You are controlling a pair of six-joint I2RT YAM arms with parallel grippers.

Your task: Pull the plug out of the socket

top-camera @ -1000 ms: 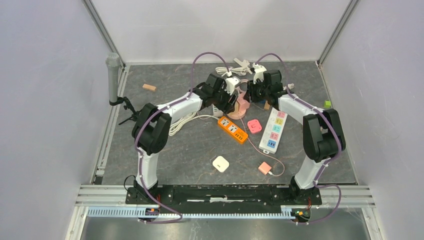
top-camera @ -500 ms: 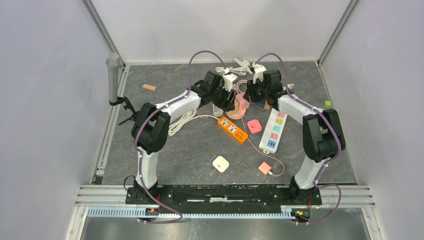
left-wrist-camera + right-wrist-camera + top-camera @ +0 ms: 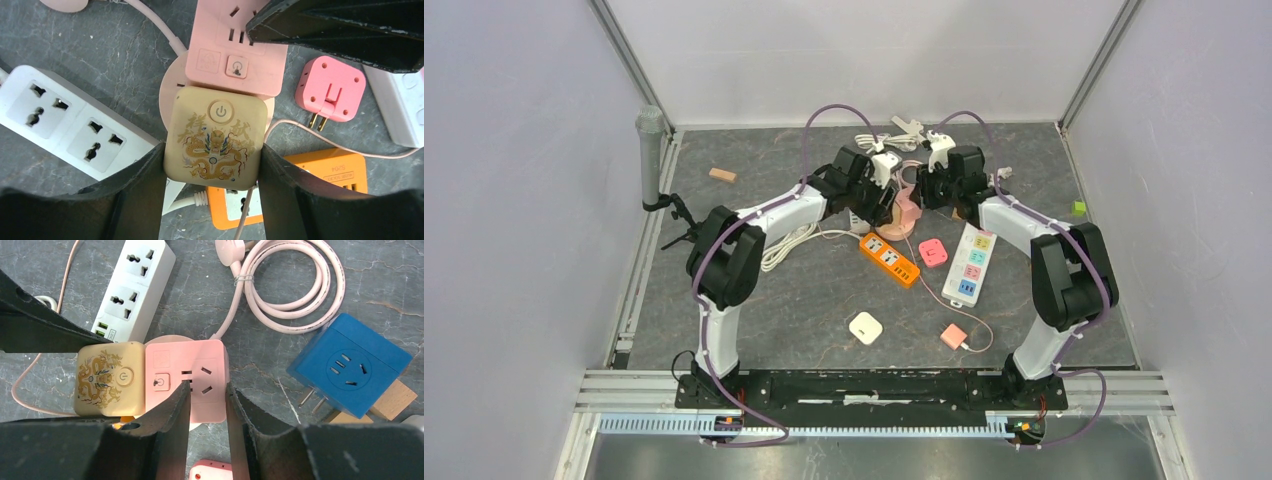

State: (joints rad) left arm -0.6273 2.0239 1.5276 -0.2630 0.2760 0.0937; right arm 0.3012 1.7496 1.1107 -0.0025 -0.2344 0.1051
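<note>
A cream plug cube with a gold dragon print (image 3: 215,137) is plugged into the side of the pink socket cube (image 3: 235,55), which stands on a round pink base. My left gripper (image 3: 211,152) is shut on the cream plug, one finger on each side. In the right wrist view the plug (image 3: 102,380) sits left of the pink socket (image 3: 205,360). My right gripper (image 3: 206,387) is over the socket's top face, with only a narrow gap between the fingers and nothing between them. In the top view both grippers meet at the pink socket (image 3: 907,208) at the back centre.
A white power strip (image 3: 65,125) lies left of the plug. An orange strip (image 3: 330,170) and a pink adapter (image 3: 332,87) lie on the other side. A blue cube adapter (image 3: 350,362) and a coiled pink cord (image 3: 290,285) lie beside the socket. A pastel multi-socket strip (image 3: 974,262) lies to the right.
My right gripper has shifted slightly left, closer over the pink socket. My left gripper stays shut on the cream plug, barely moved.
</note>
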